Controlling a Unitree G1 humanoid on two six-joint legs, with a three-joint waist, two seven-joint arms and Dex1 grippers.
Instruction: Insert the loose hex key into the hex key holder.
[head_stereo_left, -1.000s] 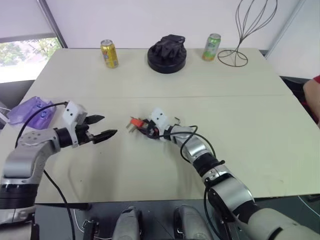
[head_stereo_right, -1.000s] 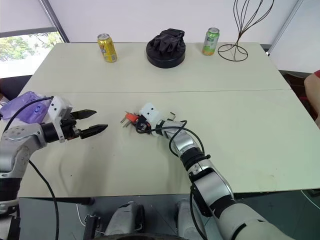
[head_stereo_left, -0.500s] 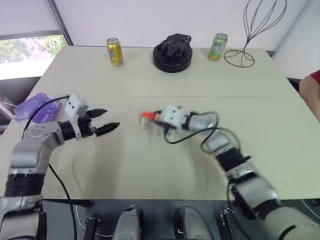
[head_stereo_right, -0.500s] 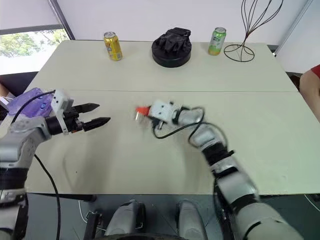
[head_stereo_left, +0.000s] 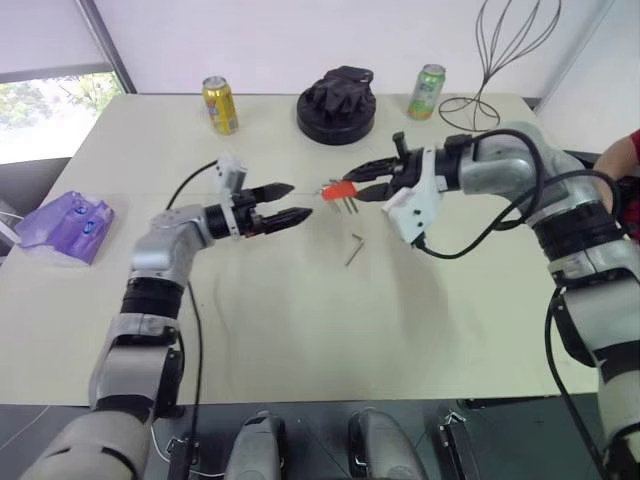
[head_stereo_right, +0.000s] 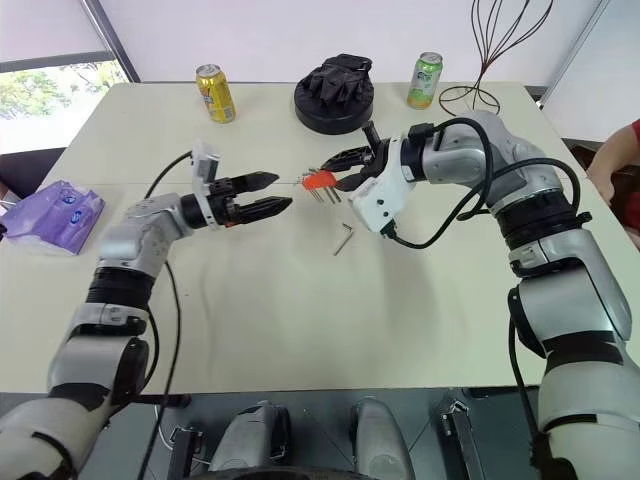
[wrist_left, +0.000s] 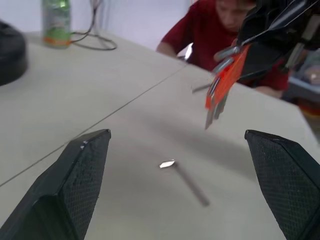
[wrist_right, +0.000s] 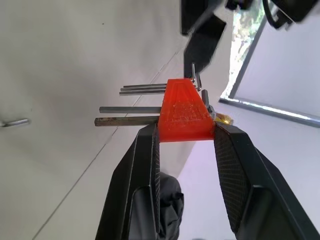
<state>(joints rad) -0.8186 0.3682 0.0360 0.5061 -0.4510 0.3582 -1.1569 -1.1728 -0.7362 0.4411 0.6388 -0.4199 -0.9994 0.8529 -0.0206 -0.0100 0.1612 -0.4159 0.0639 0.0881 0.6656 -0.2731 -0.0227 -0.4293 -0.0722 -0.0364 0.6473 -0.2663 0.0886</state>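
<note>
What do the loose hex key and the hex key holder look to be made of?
Loose hex key: likely bare grey metal; its bent end glints in the left wrist view. Hex key holder: probably moulded plastic, matte red-orange with a slightly grainy face; its keys look like dull grey metal.

Left gripper (head_stereo_left: 293, 200) agape; right gripper (head_stereo_left: 352, 188) (clamped)

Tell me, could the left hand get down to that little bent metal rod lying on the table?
Probably yes. The left hand is open and empty, and the loose hex key lies alone on bare table close by, nothing between them.
</note>
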